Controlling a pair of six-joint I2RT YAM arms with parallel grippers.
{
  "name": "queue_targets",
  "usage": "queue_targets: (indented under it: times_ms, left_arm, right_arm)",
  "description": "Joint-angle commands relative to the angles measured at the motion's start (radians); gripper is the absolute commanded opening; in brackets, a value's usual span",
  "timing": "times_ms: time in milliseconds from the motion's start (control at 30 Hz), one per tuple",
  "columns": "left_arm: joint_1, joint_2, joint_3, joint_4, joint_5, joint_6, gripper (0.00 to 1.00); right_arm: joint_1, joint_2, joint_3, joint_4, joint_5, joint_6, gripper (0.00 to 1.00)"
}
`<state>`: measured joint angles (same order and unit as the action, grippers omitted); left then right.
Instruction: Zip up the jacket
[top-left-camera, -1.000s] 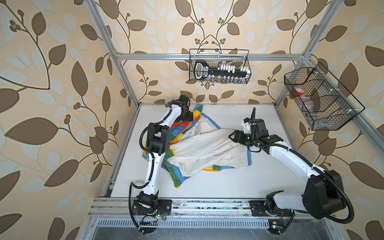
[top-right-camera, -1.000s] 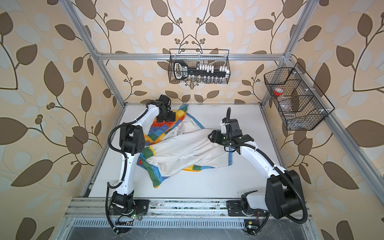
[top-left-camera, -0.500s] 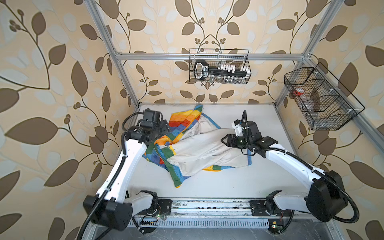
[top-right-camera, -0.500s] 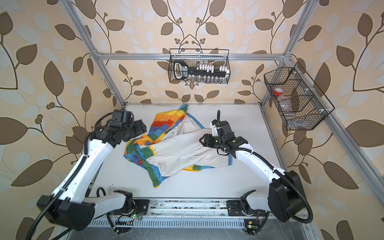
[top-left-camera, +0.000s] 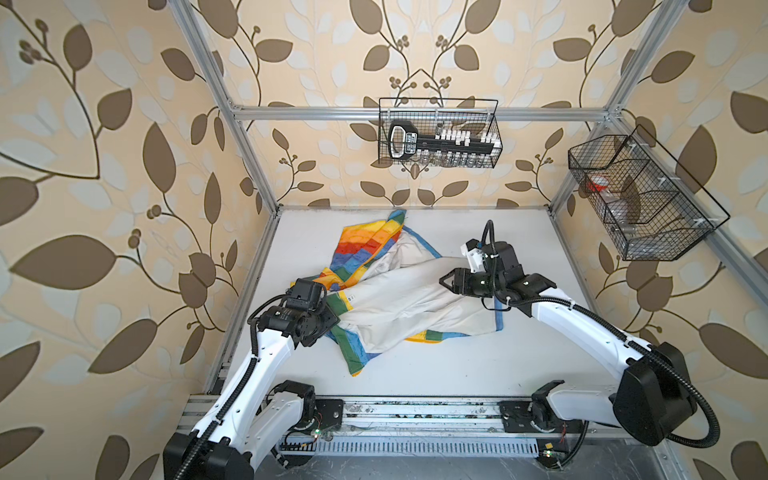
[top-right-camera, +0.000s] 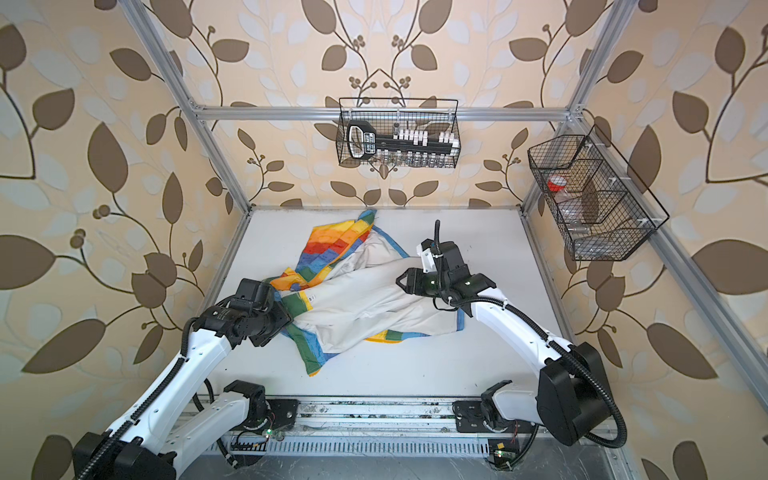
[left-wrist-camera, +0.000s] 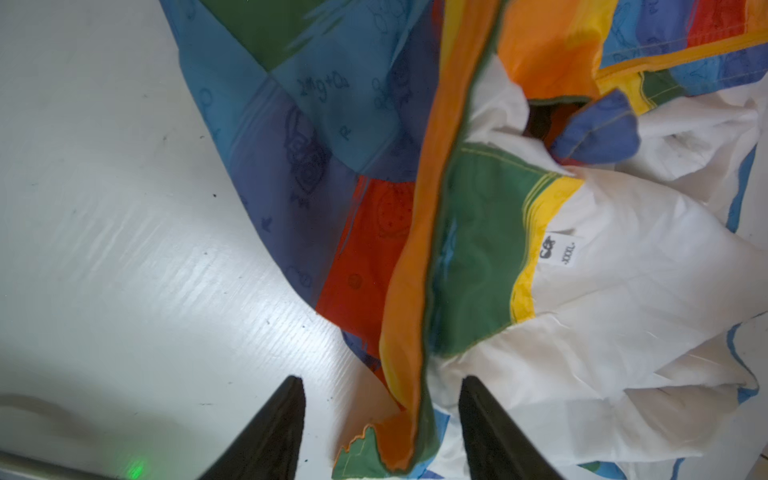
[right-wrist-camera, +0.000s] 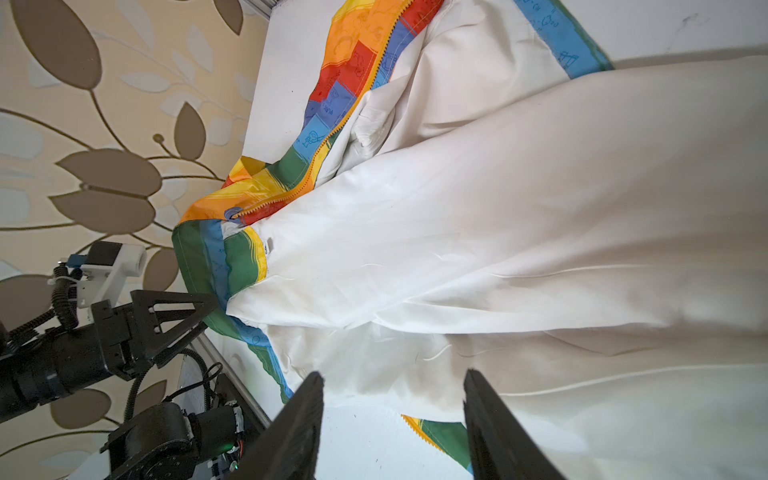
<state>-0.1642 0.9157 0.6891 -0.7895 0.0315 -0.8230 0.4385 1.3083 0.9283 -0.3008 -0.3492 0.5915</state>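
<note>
The left arm has swung off the far side and come round to the eight o'clock edge of the jacket (top-left-camera: 407, 299). The left gripper (left-wrist-camera: 380, 382) gapes astride the orange hem. The right gripper (right-wrist-camera: 392, 376), at three o'clock, gapes over lining and holds nothing. The risk is that either one pinches loose lining and drags the whole heap. The jacket sprawls mid-table (top-left-camera: 519, 365), lining up and crumpled, with its zipper (right-wrist-camera: 316, 166) unjoined.

We find the jacket (top-left-camera: 361, 245) thin crinkly cloth with a faint sheen, its lining (right-wrist-camera: 498, 208) matt off-white fabric. The tabletop (top-left-camera: 457, 374) is smooth, white, slightly glossy. The left pincer (left-wrist-camera: 380, 380) and right pincer (right-wrist-camera: 392, 374) look matt black plastic; the frame (top-left-camera: 332, 111) is bare metal, the basket (top-left-camera: 386, 116) black wire.
</note>
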Motion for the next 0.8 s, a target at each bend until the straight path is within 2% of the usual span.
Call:
queue_targets:
  times_ms: [0,67,200,400,533,600,633,700,767]
  left_arm:
    - [-0.005,0.053,0.005,0.118,0.044,0.0,0.5]
    - [-0.005,0.108,0.022,0.124,0.055,0.023,0.37]
    - [-0.005,0.155,0.077,0.127,0.064,0.071,0.02]
    - [-0.005,0.147,0.263,0.015,0.003,0.156,0.0]
    - [-0.005,0.137,0.304,-0.023,0.034,0.176,0.0]
    - [-0.005,0.134,0.264,-0.028,0.059,0.146,0.33]
    - [-0.005,0.129,0.232,-0.015,0.07,0.131,0.4]
    - [-0.005,0.113,0.148,0.006,0.078,0.089,0.6]
    - [-0.006,0.091,0.079,0.019,0.09,0.063,0.66]
  right_arm:
    - [0.005,-0.026,-0.018,0.007,-0.013,0.01,0.54]
    - [0.005,-0.028,-0.019,0.008,-0.011,0.014,0.55]
    - [0.004,-0.033,-0.01,0.009,-0.012,0.02,0.55]
    - [-0.007,-0.028,0.033,-0.007,-0.008,0.012,0.54]
    - [0.017,0.004,0.12,-0.026,-0.005,-0.003,0.55]
    - [0.038,0.042,0.179,-0.042,0.003,-0.01,0.55]
    - [0.045,0.056,0.197,-0.044,0.003,-0.01,0.55]
    - [0.062,0.091,0.233,-0.039,0.003,-0.006,0.55]
    - [0.073,0.117,0.261,-0.035,-0.005,0.002,0.54]
